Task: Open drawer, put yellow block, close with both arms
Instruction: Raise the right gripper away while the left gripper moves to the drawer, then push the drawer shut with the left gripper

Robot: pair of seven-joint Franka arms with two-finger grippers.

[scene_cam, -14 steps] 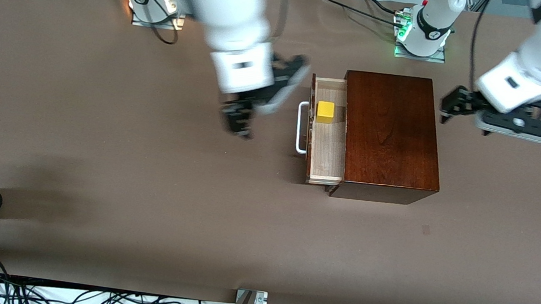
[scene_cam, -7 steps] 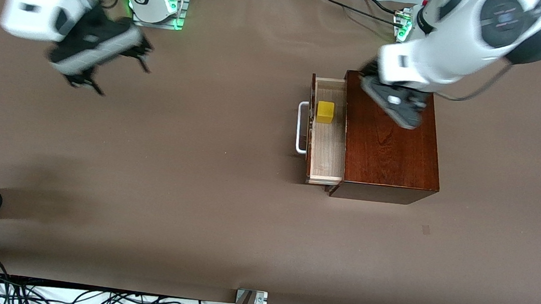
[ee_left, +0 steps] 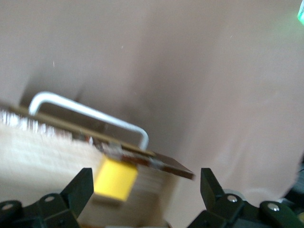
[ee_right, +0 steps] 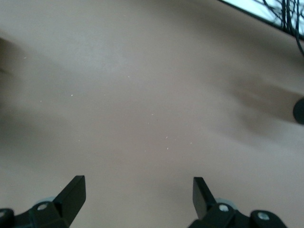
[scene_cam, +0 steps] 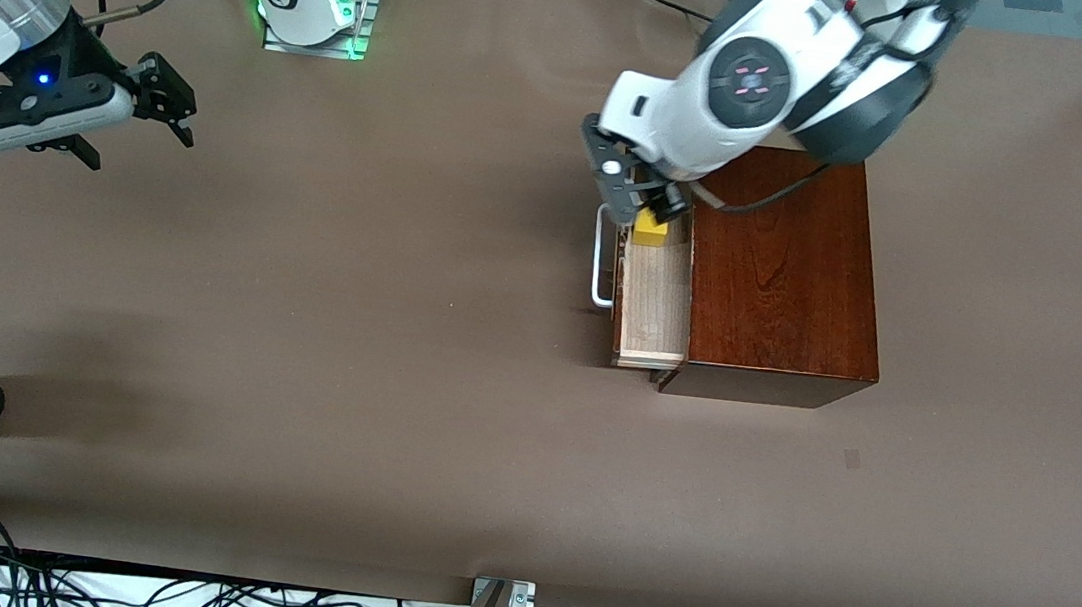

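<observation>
Since half a second ago my left gripper [scene_cam: 635,196] has swung over the open drawer [scene_cam: 654,300], fingers spread wide above the yellow block [scene_cam: 650,229] lying inside; my right gripper [scene_cam: 133,115] waits, wide open, over bare table [scene_cam: 348,323] toward the right arm's end.

Glossy mahogany box [scene_cam: 781,268]; pale matt-wood drawer [scene_cam: 653,305], matt table [scene_cam: 348,323].

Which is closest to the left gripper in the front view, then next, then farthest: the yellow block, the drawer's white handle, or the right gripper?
1. yellow block: in the open drawer, right under the left gripper.
2. white handle: on the drawer front, just beside the block.
3. right gripper: over bare table at the right arm's end, waiting.
</observation>
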